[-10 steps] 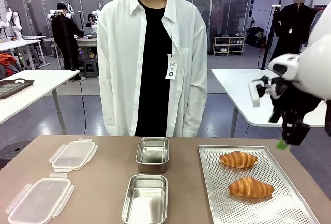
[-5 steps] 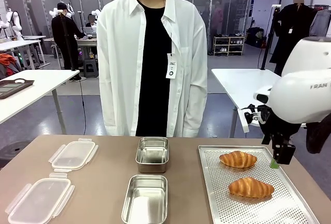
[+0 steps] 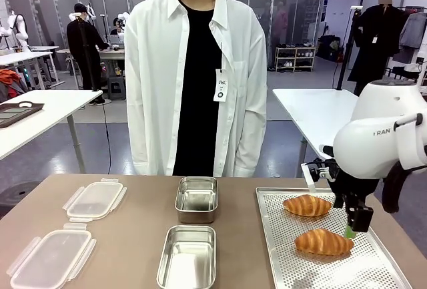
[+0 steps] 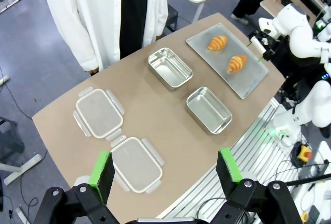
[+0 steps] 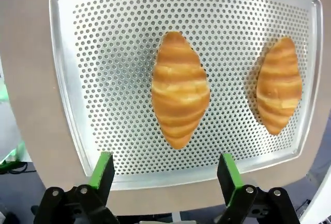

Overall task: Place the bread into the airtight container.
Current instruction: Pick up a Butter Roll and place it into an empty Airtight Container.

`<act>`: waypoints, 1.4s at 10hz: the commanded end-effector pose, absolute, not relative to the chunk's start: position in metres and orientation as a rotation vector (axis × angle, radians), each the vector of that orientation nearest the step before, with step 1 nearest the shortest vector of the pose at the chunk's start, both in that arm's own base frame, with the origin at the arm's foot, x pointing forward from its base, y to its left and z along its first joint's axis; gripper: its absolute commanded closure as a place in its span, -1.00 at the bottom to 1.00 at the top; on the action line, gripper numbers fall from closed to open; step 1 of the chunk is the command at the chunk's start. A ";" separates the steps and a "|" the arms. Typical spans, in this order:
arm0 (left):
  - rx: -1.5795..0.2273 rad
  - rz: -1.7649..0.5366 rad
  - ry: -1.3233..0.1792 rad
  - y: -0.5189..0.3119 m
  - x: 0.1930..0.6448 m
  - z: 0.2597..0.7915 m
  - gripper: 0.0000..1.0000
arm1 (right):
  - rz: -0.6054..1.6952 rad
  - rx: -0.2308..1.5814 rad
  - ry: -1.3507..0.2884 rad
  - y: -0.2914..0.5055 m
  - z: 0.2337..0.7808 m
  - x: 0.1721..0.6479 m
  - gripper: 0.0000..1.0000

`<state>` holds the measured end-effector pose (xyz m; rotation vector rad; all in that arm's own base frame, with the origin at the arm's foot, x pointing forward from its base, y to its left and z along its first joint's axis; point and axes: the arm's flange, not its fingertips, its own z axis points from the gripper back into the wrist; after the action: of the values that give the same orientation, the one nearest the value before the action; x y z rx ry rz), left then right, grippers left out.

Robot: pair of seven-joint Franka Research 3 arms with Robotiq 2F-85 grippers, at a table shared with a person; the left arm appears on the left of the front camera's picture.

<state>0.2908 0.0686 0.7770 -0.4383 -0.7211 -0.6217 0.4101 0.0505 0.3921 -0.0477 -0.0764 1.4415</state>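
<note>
Though holding right gripper point(image 5: 164, 166) wide open, empty, over mid-frame croissant point(image 5: 180, 89), could shove it aside if lowered crooked.

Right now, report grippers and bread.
Right gripper open over tray. Left gripper open, high. Both croissants on tray, containers empty. Nothing blocking.

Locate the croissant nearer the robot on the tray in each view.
Front view: the croissant lies lower right, the nearer of two.
Left wrist view: upper right, the lower croissant.
Right wrist view: the centre croissant.
Shared landmark: the perforated tray beneath it.
</note>
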 end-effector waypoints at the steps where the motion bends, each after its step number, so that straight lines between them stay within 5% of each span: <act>1: -0.441 -0.631 -0.723 0.068 0.290 0.778 -1.00 | 1.462 -0.058 -0.101 0.050 0.377 0.412 -1.00; 14: -0.441 -0.631 -0.723 0.068 0.290 0.778 -1.00 | 1.480 0.025 -0.128 0.066 0.302 0.436 -1.00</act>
<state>0.2908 0.0686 0.7770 -0.4382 -0.7211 -0.6217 0.4293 0.0673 0.3089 0.0294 -0.1066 1.4548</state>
